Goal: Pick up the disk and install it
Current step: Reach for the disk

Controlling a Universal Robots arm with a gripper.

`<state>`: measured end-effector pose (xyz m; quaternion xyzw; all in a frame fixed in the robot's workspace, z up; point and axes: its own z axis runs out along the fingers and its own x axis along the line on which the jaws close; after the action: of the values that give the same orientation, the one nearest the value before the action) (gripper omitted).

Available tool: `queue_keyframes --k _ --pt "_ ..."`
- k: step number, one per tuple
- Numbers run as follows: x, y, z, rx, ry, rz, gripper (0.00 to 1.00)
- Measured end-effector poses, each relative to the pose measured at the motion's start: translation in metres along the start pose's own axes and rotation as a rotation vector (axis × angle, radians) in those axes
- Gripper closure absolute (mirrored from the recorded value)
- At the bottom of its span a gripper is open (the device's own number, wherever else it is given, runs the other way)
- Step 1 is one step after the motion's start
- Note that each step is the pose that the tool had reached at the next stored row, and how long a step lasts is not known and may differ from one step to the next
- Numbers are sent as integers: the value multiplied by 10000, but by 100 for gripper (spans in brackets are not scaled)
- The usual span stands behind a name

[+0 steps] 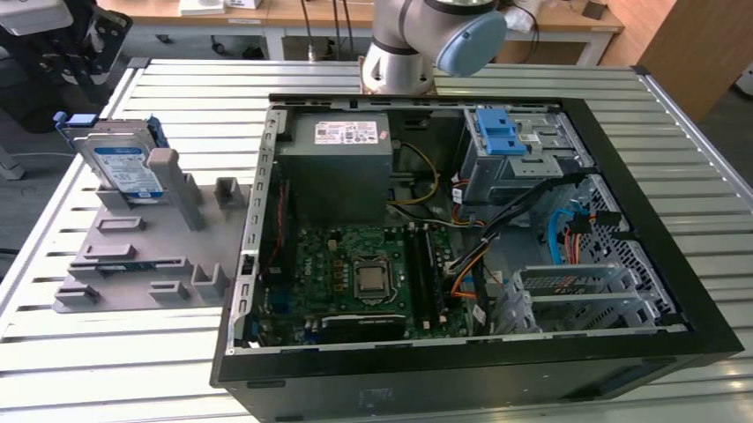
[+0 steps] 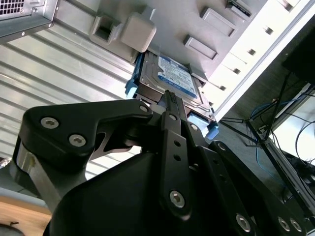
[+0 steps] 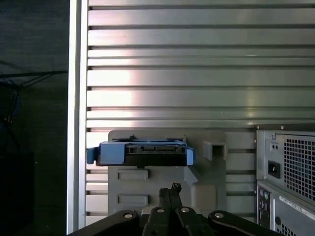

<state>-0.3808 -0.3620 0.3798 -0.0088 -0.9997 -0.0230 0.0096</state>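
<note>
The disk (image 1: 123, 167) is a silver drive with a white-and-blue label and a blue bracket. It stands on edge in a grey holder (image 1: 141, 256) on the table, at the exterior view's left, beside the open computer case (image 1: 471, 220). Both wrist views look along my gripper (image 3: 171, 188) toward the disk (image 3: 142, 153), which stands some way off from the fingertips. In the second wrist view the label side of the disk (image 2: 172, 78) faces my gripper (image 2: 170, 96). The black fingers are closed together with nothing between them.
Inside the case are a grey power supply box (image 1: 341, 167), a green mainboard (image 1: 353, 273), cables and a grey cage with two blue latches (image 1: 500, 132). The arm's base (image 1: 406, 53) stands behind the case. The slatted metal table (image 1: 106, 352) ends just beyond the holder.
</note>
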Motion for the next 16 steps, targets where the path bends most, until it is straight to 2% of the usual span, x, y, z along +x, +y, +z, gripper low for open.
queue_keyframes --k 8,16 --pt "2 0 2 0 0 -1 89" --pt "83 10 6 1 0 -1 89"
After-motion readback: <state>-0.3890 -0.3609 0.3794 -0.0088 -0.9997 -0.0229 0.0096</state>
